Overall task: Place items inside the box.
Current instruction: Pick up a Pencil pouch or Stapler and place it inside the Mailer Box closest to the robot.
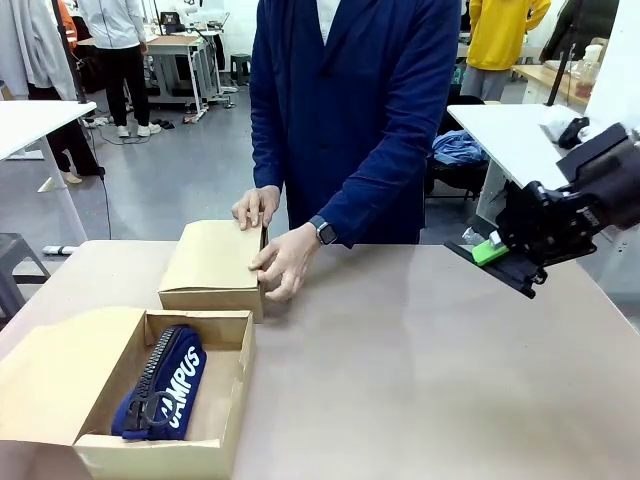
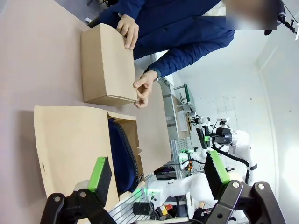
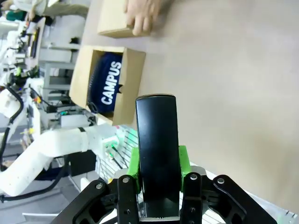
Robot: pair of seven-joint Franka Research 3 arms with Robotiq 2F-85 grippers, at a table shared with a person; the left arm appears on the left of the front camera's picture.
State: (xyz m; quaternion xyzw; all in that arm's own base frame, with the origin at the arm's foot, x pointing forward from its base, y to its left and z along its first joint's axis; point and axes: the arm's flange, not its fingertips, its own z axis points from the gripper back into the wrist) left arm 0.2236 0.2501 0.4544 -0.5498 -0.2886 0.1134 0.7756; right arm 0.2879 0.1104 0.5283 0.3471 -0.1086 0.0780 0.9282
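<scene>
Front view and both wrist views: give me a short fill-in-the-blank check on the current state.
1. The navy zip pouch in the open cardboard box is lettered ____.
2. The right gripper is shut on a flat bar-shaped item coloured ____.
3. The far cardboard box, under the person's hands, is ____.
4. The left gripper has its jaws ____.
Missing: CAMPUS; black; closed; open.

A navy zip pouch (image 1: 165, 385) lettered "CAMPUS" lies flat, zip uppermost, in the open cardboard box (image 1: 60, 375). A black stapler (image 3: 156, 140) is clamped in the right gripper (image 3: 158, 161), well right of the box.
</scene>
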